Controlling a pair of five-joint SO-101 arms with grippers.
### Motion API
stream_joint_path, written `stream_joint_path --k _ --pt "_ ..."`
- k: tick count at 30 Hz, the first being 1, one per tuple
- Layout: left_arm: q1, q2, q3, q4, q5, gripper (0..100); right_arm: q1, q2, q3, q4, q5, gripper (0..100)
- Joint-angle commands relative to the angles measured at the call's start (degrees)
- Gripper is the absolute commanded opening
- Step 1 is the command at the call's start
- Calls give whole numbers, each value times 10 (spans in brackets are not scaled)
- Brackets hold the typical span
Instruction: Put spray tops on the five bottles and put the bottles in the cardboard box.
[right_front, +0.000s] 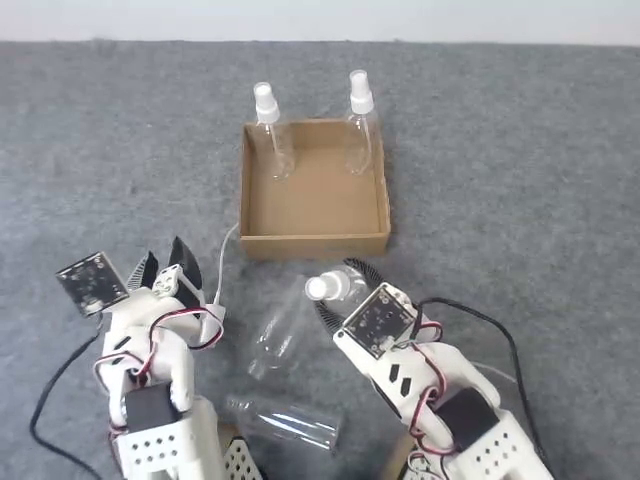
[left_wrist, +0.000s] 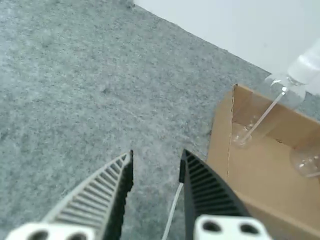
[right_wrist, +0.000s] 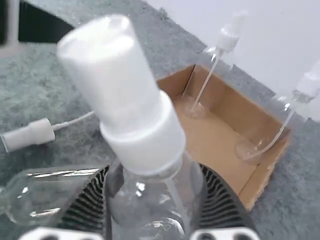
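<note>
Right wrist view: right gripper (right_wrist: 155, 200) clamps a capped bottle (right_wrist: 140, 130) just short of the cardboard box (right_front: 312, 243)
Thin clear plastic looks light, slick and crushable, so grip the body gently below the shoulder; left gripper (left_wrist: 157, 154) gapes empty beside the box's near left corner

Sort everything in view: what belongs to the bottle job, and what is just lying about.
Job: cardboard box; capped bottle and second capped bottle standing in it; third capped bottle in the right pincer; uncapped bottle and second uncapped bottle lying down; loose spray top.
Lying about: black cable; grey carpet.
</note>
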Motion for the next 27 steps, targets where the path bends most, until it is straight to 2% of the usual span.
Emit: stream_joint_path --k 1,12,27 --pt "3 -8 -6 -1 -6 148 15 -7 -103 17 3 36" --pt "3 -7 -6 -1 -6 148 12 21 -217 -15 7 36" --pt "-1 -7 -6 0 -6 147 12 390 -371 -221 1 36"
